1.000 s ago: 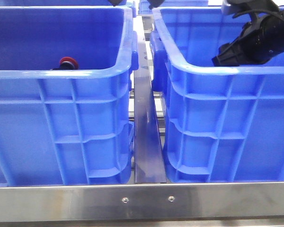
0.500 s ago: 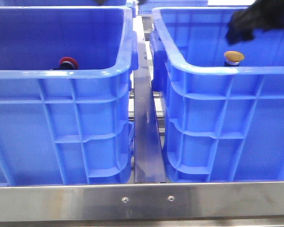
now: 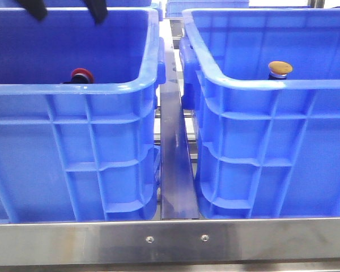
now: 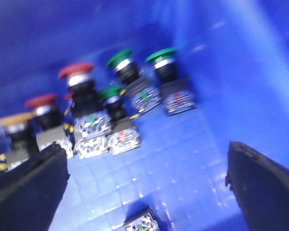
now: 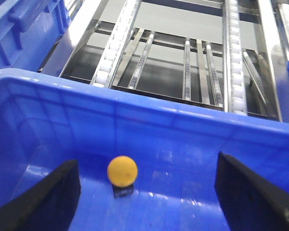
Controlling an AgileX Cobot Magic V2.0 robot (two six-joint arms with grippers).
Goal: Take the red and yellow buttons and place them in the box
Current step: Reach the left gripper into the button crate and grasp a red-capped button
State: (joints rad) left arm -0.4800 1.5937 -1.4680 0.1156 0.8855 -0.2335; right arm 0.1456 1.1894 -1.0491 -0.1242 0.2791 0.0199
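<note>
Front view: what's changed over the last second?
The right arm, which was down in the right blue plastic crate, lifted out of view, leaving the yellow-orange capped push button standing inside. The left pincer has appeared above the left blue crate. The red capped button stayed put.

A brushed steel rail [image 3: 175, 241] with two screws ran along the front edge. Behind stood a metal roller conveyor frame [image 5: 192, 62], lit evenly from above.

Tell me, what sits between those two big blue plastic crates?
In the front view, a shiny metal rail runs through the gap between the left blue ribbed plastic crate and the right blue ribbed plastic crate. No buttons lie there.
</note>
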